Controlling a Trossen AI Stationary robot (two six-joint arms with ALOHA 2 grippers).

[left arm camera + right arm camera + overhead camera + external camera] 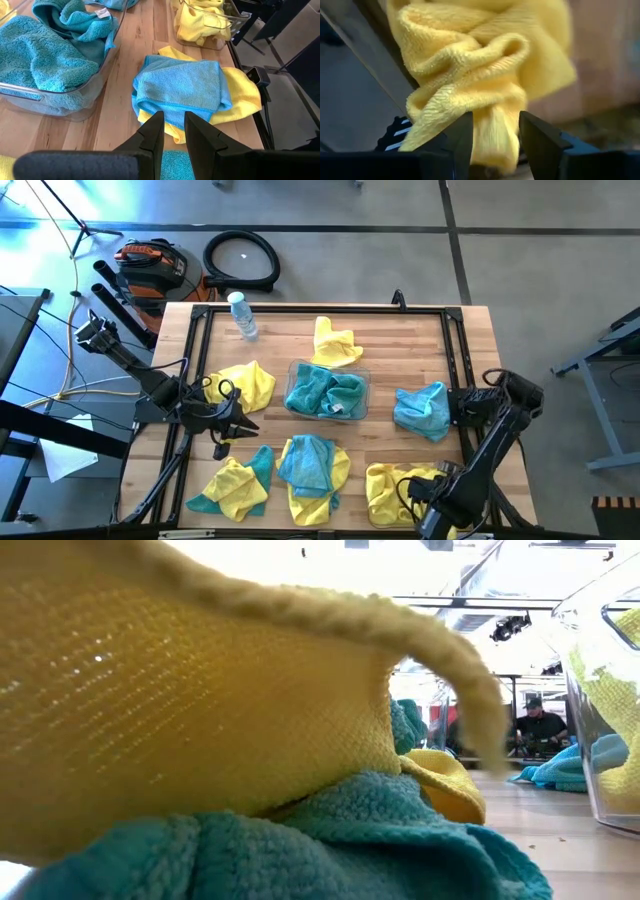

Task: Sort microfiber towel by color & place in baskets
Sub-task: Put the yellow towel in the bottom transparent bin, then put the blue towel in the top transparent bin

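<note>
With the right gripper (492,137) clamping a yellow towel (480,65) in its jaws over the yellow basket (400,485), lower it well inside the rim before releasing, since that basket sits by the counter (400,345) edge, while the left gripper (172,127), jaws narrowly parted and empty, hovers beside the teal basket (362,380) over open counter.

Teal cloths (326,391) fill the clear middle basket (362,376) on the desk; yellow ones (392,486) crowd the second basket (240,17) at the front right corner; loose cloths lie crumpled around them: a yellow one (334,342) behind, a teal one (422,409) right, mixed heaps (312,465) in front.
</note>
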